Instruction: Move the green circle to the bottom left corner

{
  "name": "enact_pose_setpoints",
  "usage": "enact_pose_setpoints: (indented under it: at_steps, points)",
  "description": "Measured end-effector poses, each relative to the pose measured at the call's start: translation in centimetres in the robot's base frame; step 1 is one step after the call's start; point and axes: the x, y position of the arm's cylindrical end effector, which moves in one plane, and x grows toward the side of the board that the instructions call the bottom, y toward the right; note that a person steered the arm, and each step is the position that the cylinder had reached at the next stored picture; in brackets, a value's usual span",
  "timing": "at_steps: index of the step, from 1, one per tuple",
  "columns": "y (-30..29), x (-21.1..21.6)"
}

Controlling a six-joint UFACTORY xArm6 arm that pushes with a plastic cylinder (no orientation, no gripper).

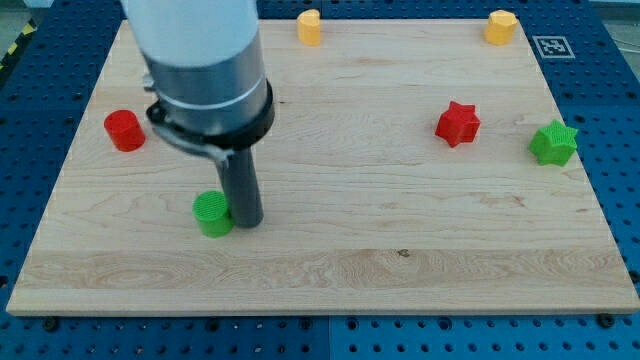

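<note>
The green circle (211, 213) lies on the wooden board (400, 260) left of centre, in the lower half. My tip (247, 222) rests on the board right against the green circle's right side, touching it or nearly so. The arm's grey body hangs over the board's upper left and hides the part of the board behind it. The board's bottom left corner (30, 300) lies down and left of the circle.
A red circle (124, 131) sits near the left edge. A red star (458, 123) and a green star (553, 143) sit at the right. Two yellow blocks (309, 26) (500, 27) sit on the top edge.
</note>
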Motion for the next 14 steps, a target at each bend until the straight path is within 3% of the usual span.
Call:
enact_pose_setpoints:
  at_steps: [1, 6, 8, 11, 14]
  points:
    - [-0.7, -1.7]
    - [-3.7, -1.7]
    - [-2.5, -0.2]
    - [-5.9, 1.2]
    - [-0.2, 3.3]
